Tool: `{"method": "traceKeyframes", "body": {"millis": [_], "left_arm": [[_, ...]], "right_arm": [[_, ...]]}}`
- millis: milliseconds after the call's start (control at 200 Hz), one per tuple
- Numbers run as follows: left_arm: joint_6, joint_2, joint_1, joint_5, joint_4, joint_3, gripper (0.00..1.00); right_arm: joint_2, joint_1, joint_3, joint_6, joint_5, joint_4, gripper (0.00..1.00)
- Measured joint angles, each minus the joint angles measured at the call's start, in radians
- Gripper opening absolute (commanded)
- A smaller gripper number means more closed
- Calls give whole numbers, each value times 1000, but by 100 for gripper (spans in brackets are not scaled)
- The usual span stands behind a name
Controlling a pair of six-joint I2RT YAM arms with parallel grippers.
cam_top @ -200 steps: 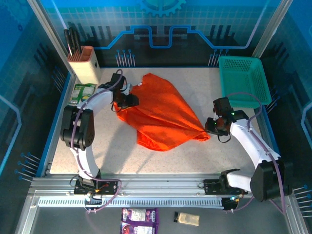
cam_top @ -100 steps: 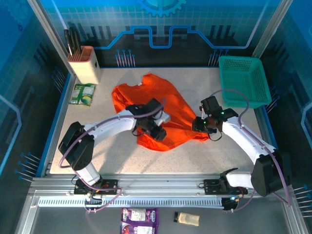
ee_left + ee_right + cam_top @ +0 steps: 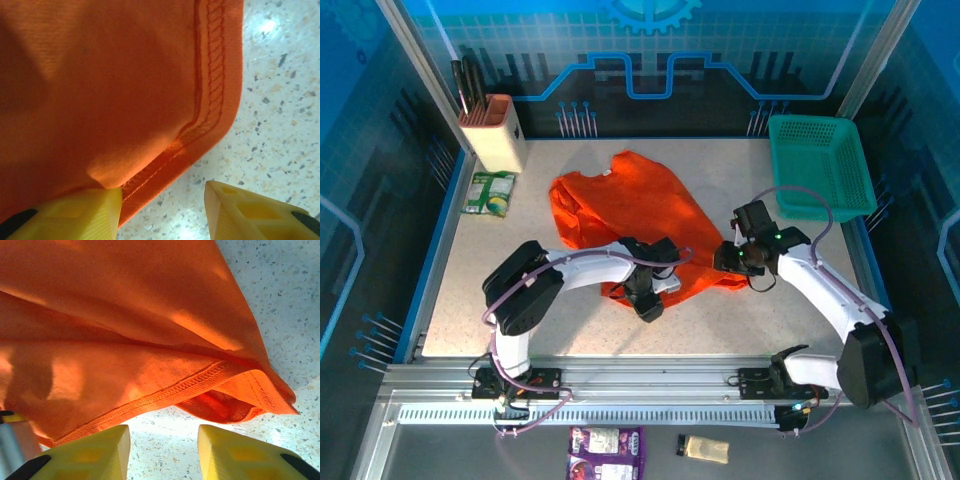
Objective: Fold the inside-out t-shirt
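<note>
The inside-out t-shirt [image 3: 640, 215] lies crumpled in the middle of the table, bright orange with its stitched hem showing. My left gripper [image 3: 655, 297] is at the shirt's near edge. In the left wrist view the left gripper [image 3: 162, 212] is open, its left finger [image 3: 75, 215] against the hem [image 3: 210, 100] and bare table between the jaws. My right gripper [image 3: 730, 262] sits at the shirt's right corner. Seen from the right wrist, the right gripper [image 3: 162, 452] is open just short of the folded hem [image 3: 175, 390], holding nothing.
A teal mesh basket [image 3: 820, 165] stands at the back right. A knife block [image 3: 492, 130] and a green packet [image 3: 490, 190] are at the back left. The speckled tabletop [image 3: 560, 320] runs to the metal rail at the near edge.
My left arm has swung from the shirt's far left side across to its near hem. My right gripper has moved left, up to the shirt's right corner. The shirt's left part has spread out.
</note>
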Motion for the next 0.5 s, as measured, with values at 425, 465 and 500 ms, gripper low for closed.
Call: {"method": "traceKeyframes", "body": {"millis": [425,465,500], "left_arm": [[27,37,4,-65,-16,54,0],[27,37,8,-64,-12,57,0],[23,34,13,-56,-12,60,0]], "right_arm": [[-67,6,-55,21,0,-2,37],[-78,12,-60,24,0,-2,37],[-90,18,-66,31,-3,-2,36]]}}
